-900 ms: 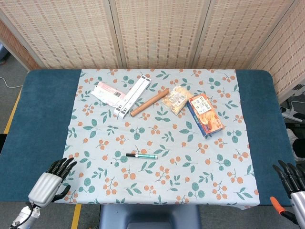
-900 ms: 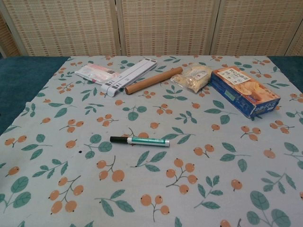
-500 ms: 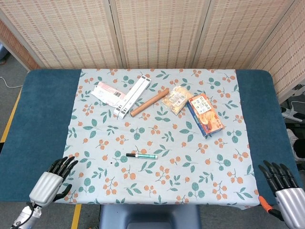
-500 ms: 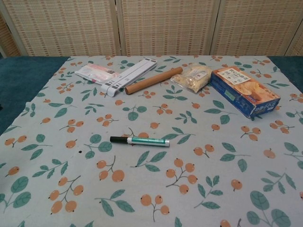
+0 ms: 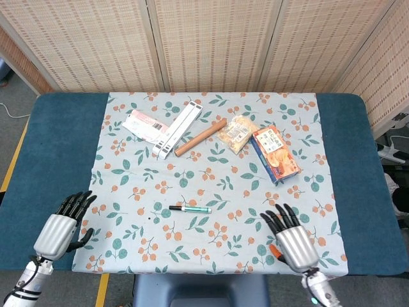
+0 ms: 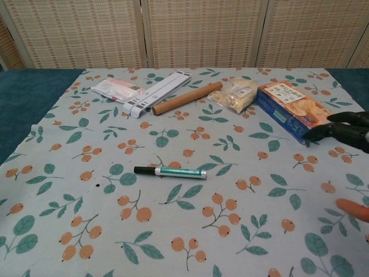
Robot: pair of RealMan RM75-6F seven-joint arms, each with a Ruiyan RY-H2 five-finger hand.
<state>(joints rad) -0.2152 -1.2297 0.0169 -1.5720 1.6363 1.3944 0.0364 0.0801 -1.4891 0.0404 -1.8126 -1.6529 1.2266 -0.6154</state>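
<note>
The right hand (image 5: 294,242), open and empty, is moving in over the counter (image 5: 57,160), nearing the marker (image 5: 190,208); the left hand (image 5: 61,225) is hovering open.

left hand (image 5: 59,228) low at near left, fingers spread, empty | right hand (image 5: 293,240) near centre-right, fingers spread, empty

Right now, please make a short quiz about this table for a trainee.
1. True or false: the marker lies inside the blue box.
2. Which hand is nearer the marker: A) left hand, B) right hand?
3. What lies between the white box and the snack bag?

Key: 1 false, it lies apart on the cloth. 2 B. 3 the brown tube.
</note>
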